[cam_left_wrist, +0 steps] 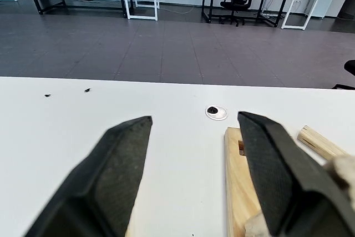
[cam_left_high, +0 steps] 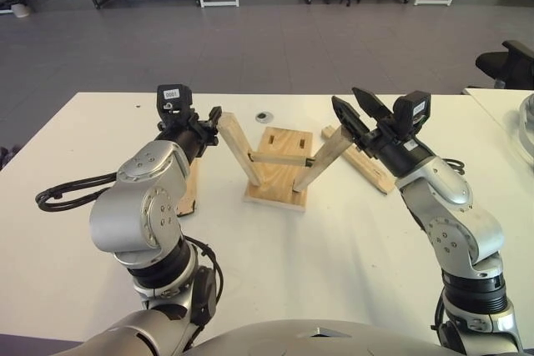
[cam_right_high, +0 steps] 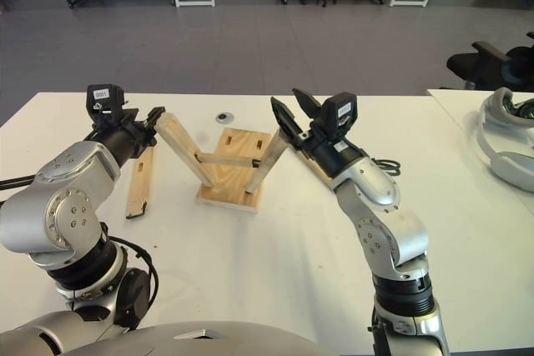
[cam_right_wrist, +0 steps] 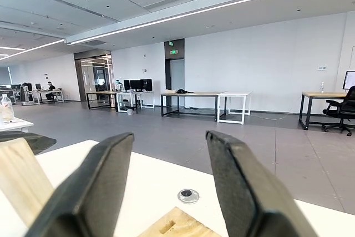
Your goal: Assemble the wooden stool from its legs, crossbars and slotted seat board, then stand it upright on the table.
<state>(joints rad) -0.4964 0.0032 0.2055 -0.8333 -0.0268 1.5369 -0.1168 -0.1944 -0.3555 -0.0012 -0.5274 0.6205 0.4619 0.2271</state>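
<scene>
The pale wooden frame [cam_left_high: 279, 158], two splayed legs joined by a thin crossbar, stands on the flat slotted wooden seat board [cam_left_high: 275, 188] at the middle of the white worktop [cam_left_high: 334, 273]. The left claw [cam_left_high: 209, 121] is released beside the top of the left leg [cam_left_high: 240, 149]. The right claw [cam_left_high: 345, 96] is released just above the right leg [cam_left_high: 327, 158]. Expect light, rigid, bare timber with good friction, though the joints are probably loose. Grasp each leg across its flat faces near the top and do not load the crossbar.

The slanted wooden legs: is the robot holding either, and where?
Neither. The left gripper and right gripper are open and empty, beside the tops of the left leg and right leg.
</scene>
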